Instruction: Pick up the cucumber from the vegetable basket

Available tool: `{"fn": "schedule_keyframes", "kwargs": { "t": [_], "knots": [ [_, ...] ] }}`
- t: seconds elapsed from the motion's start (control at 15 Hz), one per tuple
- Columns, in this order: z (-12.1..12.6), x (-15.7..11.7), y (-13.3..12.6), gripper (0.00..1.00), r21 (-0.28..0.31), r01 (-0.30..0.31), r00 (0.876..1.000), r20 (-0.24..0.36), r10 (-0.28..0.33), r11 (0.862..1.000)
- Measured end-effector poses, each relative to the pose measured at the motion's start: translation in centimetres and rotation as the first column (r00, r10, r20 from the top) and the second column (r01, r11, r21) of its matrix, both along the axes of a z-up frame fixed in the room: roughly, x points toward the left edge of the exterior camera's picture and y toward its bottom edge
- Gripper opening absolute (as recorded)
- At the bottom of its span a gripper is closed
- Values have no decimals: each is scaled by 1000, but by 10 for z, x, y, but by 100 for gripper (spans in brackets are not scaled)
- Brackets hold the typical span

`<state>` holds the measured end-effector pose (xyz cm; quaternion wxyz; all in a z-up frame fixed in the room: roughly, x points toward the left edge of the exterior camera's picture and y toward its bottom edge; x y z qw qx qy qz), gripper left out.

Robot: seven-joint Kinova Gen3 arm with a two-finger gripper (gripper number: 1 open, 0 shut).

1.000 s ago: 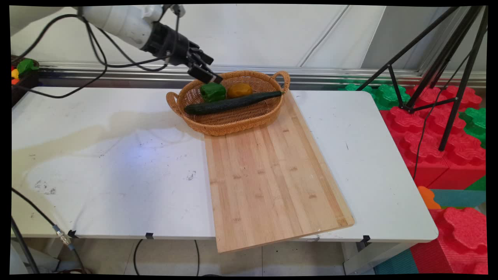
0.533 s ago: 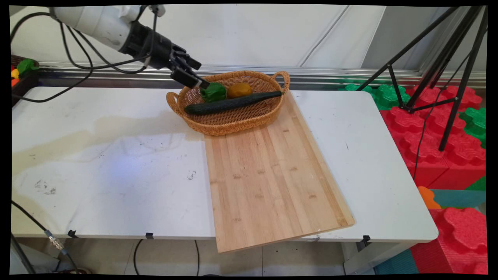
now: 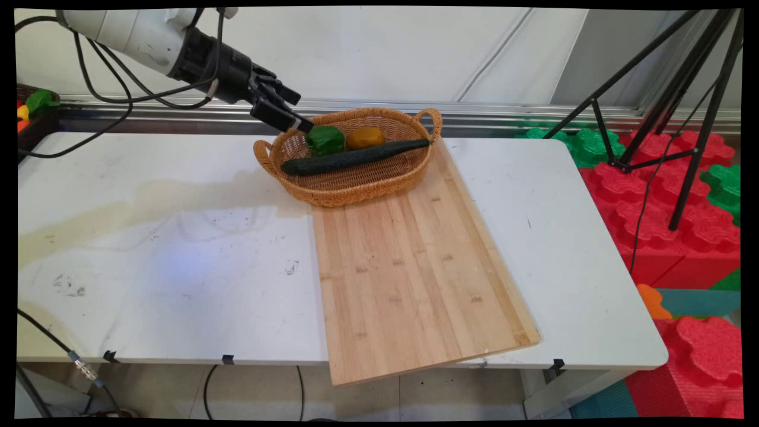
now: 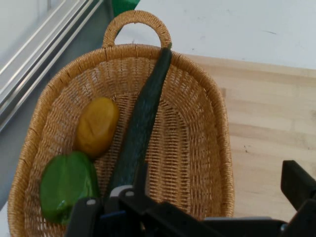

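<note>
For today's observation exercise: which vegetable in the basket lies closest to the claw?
The green pepper, just beside the claw; the cucumber and yellow potato lie farther.

We see a woven wicker basket (image 3: 350,184), rough w/ a matt tan weave. The cutting board (image 3: 409,273) is pale wood, smooth, w/ visible grain strips. The table (image 3: 148,249) has a white matt top, scuffed and stained. The cucumber (image 4: 140,126) looks dark and slightly bumpy, the green pepper (image 4: 66,185) glossy, approx. like plastic.
</note>
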<state>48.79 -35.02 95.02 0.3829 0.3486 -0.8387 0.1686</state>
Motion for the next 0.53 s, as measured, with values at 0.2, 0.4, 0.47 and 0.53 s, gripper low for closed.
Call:
{"fn": "schedule_keyframes", "kwargs": {
  "t": [0.2, 0.4, 0.47, 0.53],
  "knots": [
    [0, 0, -4, 100, -13, -5, 1000, 10, 5, 1000],
    [-6, -2, -15, 100, -32, -9, 999, 42, 10, 999],
    [-7, -2, -17, 100, -35, -9, 999, 49, 11, 999],
    [-11, -4, -24, 100, -42, -9, 998, 63, 12, 999]
  ]
}}
